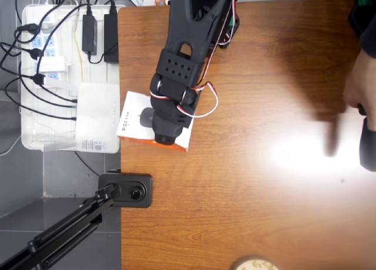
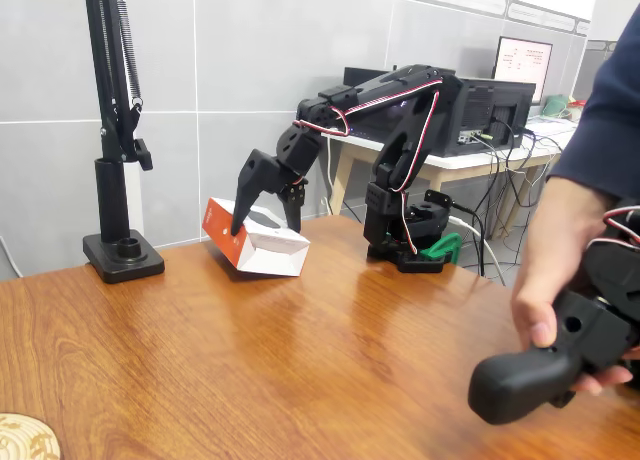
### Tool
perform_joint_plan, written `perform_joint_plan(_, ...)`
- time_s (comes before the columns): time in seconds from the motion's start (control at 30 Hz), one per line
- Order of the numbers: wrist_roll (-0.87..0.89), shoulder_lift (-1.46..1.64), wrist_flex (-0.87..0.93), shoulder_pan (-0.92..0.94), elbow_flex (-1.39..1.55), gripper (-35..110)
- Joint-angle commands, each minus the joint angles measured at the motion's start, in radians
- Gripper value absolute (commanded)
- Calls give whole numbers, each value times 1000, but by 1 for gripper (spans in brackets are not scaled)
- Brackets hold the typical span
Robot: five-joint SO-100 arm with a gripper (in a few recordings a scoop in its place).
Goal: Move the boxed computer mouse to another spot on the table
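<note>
We saw the boxed computer mouse (image 2: 257, 242) at the table's (image 2: 300, 360) far left edge, tilted with its orange side lifted. The gripper (image 2: 265, 218) stood directly over it, fingers spread across the box's short width, apparently grasping it, long axis crosswise.

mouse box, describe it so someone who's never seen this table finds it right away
On the brown wooden table, look at the left edge in the overhead view, under the black arm's pincer. The mouse box is flat and white with an orange-red side, unlike the plain white router box beside it.
</note>
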Motion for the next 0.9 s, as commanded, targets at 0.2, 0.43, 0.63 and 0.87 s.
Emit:
perform_joint_plan(0.2,-67,-9,-123,-23,-9,89)
perform_joint_plan(0.43,-58,69,-95,-25,-44,92)
perform_joint_plan(0.63,-6,245,34,-25,-178,82)
perform_joint_plan(0.87,241,482,155,-12,-433,22)
